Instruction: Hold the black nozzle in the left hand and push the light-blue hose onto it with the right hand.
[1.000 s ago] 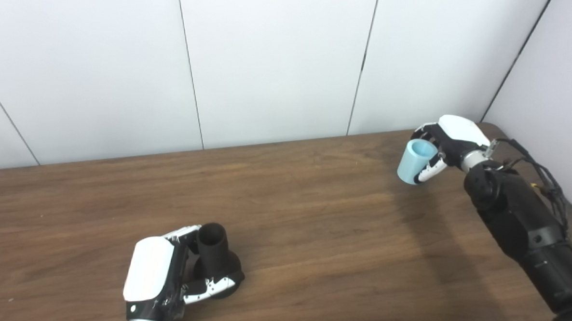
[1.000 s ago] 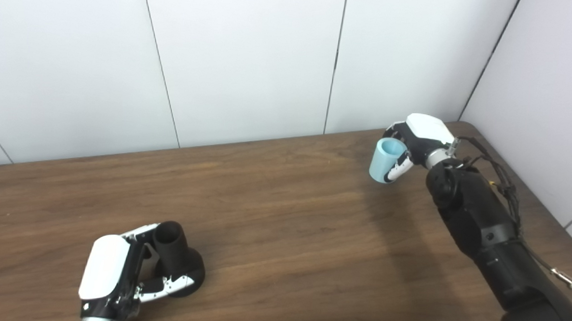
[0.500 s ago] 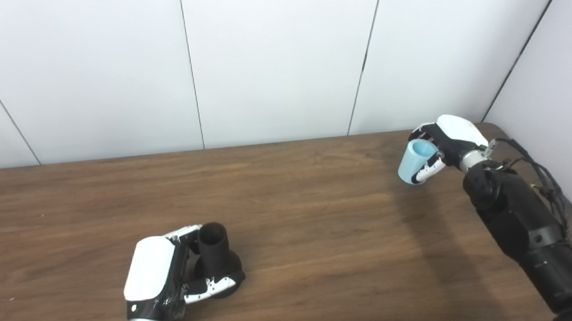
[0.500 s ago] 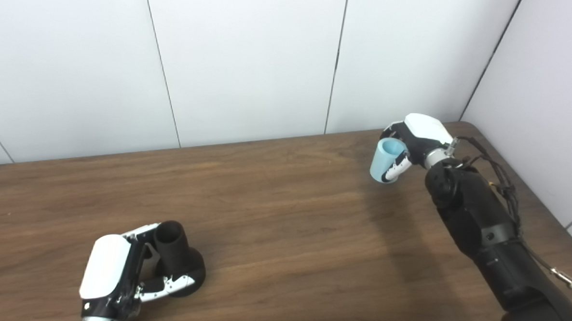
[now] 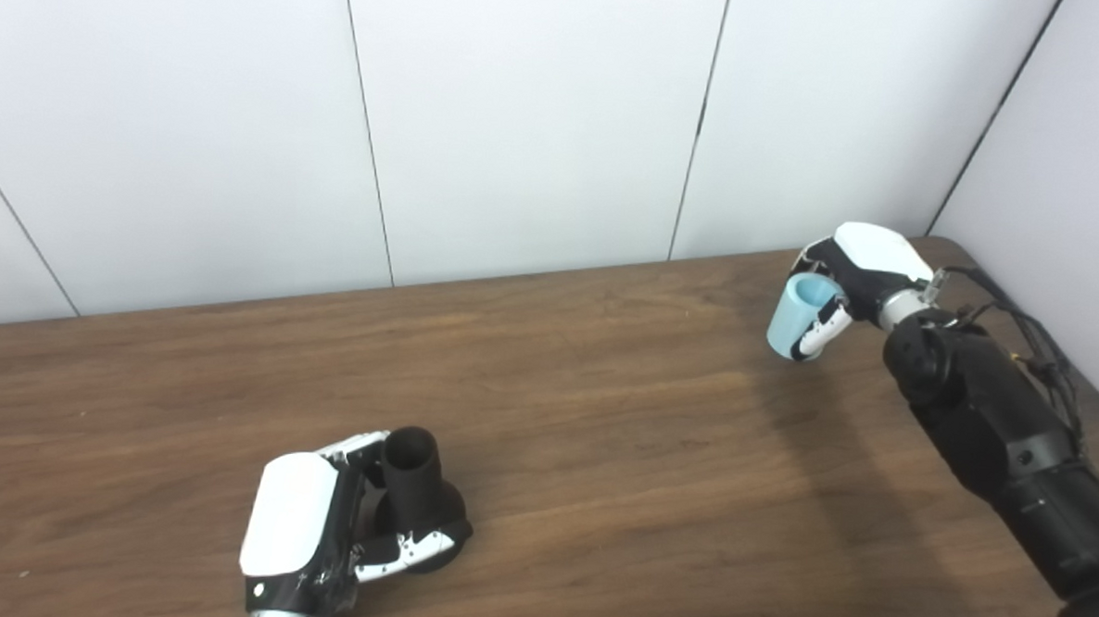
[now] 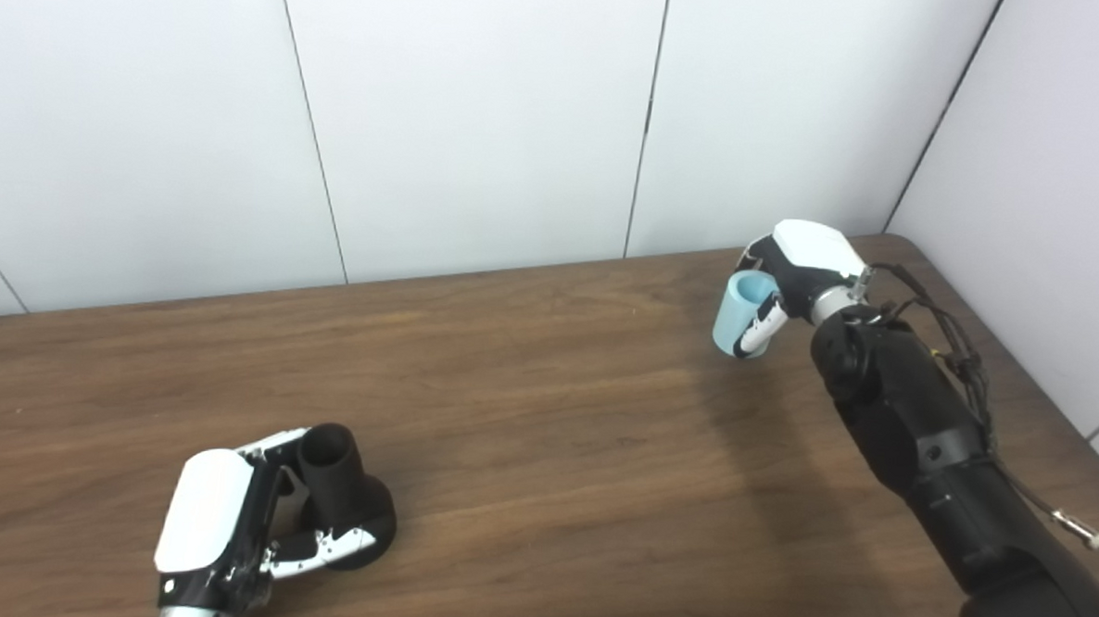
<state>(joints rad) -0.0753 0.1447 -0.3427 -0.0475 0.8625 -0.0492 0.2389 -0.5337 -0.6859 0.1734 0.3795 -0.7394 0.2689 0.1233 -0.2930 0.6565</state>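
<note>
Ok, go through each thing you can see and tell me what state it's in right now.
black nozzle: upright on the table, open end up, not yet joined.
light-blue hose: held above the table, open end up.
left hand: shut on the nozzle.
right hand: shut on the hose.
table: bare between the two hands.

bare wooden table (image 5: 599, 440) between left hand (image 5: 318, 521) and right hand (image 5: 848, 280), wall (image 5: 521, 113) behind

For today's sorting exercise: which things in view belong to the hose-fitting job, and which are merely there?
Belonging to the job:
black nozzle, in the left hand
light-blue hose, in the right hand

Merely there:
wooden table
white wall panels
</note>
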